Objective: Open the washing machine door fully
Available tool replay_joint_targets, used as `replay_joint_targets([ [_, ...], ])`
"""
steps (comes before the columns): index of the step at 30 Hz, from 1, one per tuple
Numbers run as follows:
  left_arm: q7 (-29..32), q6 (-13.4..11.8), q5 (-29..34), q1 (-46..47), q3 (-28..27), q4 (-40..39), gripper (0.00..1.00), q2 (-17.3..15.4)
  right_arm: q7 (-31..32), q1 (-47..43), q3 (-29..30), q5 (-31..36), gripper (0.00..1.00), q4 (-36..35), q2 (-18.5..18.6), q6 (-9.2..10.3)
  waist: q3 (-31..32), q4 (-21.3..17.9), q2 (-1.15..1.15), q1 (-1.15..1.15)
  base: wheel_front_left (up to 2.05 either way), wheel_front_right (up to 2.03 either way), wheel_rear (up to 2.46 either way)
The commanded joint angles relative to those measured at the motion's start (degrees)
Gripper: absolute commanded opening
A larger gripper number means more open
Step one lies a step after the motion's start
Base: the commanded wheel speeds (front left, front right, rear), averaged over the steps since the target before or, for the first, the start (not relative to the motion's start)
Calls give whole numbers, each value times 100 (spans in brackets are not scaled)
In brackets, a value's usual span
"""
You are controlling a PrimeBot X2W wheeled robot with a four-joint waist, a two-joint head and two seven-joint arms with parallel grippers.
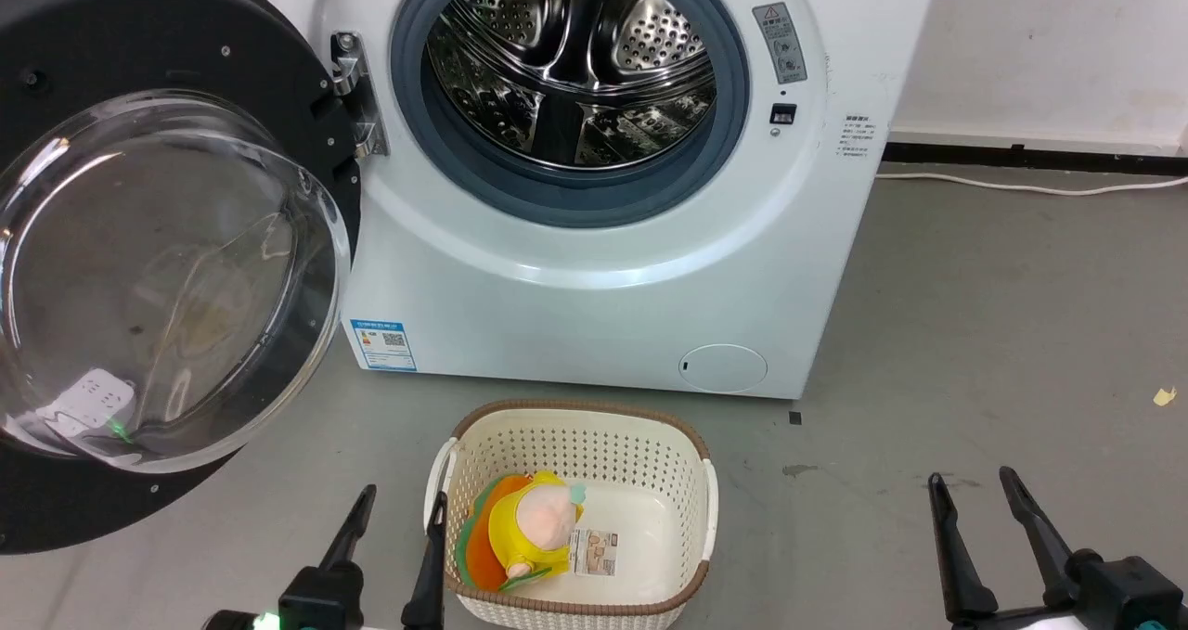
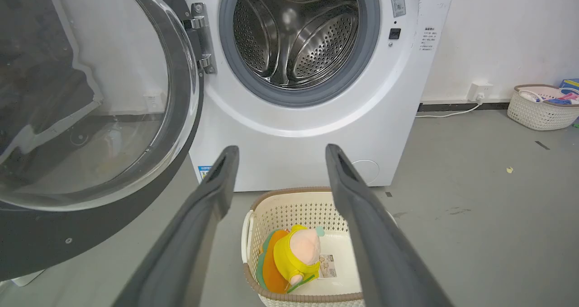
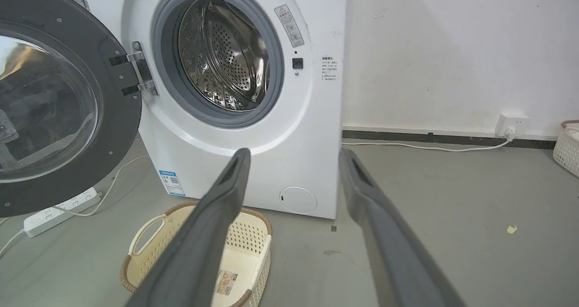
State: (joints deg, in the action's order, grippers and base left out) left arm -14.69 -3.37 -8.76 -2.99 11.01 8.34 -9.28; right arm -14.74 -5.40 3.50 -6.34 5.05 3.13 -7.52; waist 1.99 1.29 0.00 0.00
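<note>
Fingers spread, empty, on left gripper and right gripper; washing machine door wide open.

One washing machine, two baskets, one toy

The washing machine door stands swung wide, right gripper fingers spread.

Bright, even light; glare on the washing machine door; wrist views bend at edges.
</note>
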Motion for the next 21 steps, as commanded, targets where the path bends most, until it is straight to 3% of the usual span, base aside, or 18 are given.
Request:
replay_joint_targets([
  [1, -30, 12, 19, -9, 34, 49, 100, 39, -25, -9, 10, -38, 100, 19, -24, 3, -5, 15, 0, 0, 0, 0, 0],
  [19, -30, 88, 70, 103, 45, -13, 100, 97, -26, 28, -11, -84, 100, 47, -25, 3, -47, 68, 0, 0, 0, 0, 0],
  [20, 4, 78, 67, 62, 62, 9, 0, 103, 1, 3, -12, -71, 0, 25, 1, 0, -46, 68, 0, 0, 0, 0, 0],
  [21, 7, 78, 67, 60, 71, 17, 0, 103, 4, 4, -10, -71, 0, 25, 1, 0, -47, 69, 0, 1, 0, 0, 0],
])
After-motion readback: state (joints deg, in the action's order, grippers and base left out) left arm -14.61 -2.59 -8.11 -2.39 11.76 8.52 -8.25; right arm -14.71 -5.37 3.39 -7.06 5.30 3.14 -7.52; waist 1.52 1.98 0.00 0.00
